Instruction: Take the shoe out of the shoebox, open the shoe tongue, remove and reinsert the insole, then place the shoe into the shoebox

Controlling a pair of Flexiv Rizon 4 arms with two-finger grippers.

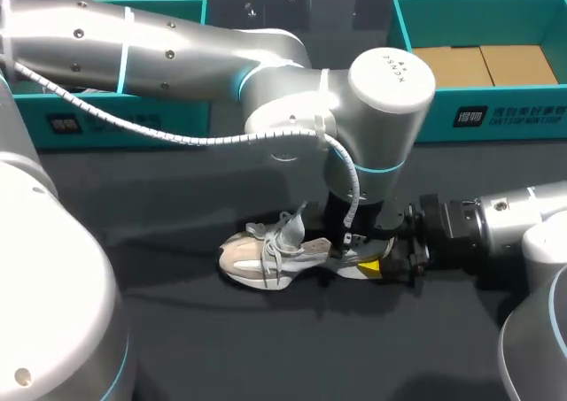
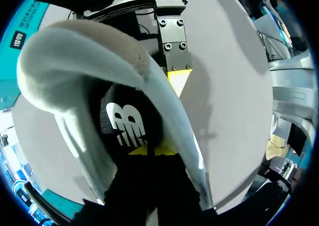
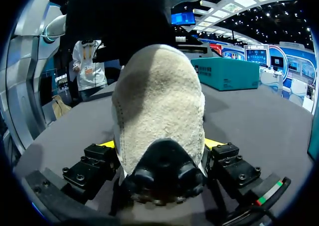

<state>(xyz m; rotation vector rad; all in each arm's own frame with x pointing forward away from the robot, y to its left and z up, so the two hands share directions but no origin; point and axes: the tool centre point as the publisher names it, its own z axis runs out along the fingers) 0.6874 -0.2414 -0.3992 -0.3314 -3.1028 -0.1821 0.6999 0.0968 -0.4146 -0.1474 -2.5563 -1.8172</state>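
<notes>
Shoe [image 1: 266, 258] lies left-right at mid-frame, heel clamped in my right gripper [image 1: 376, 266]; left gripper [image 2: 149, 151], grip unclear, points into its opening.

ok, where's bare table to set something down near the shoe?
Widest bare table: in front of the shoe, toward the near edge. Also a strip between shoe and left box, though the left arm hangs over it. Crowded at the heel, where the right gripper clamps it.
</notes>
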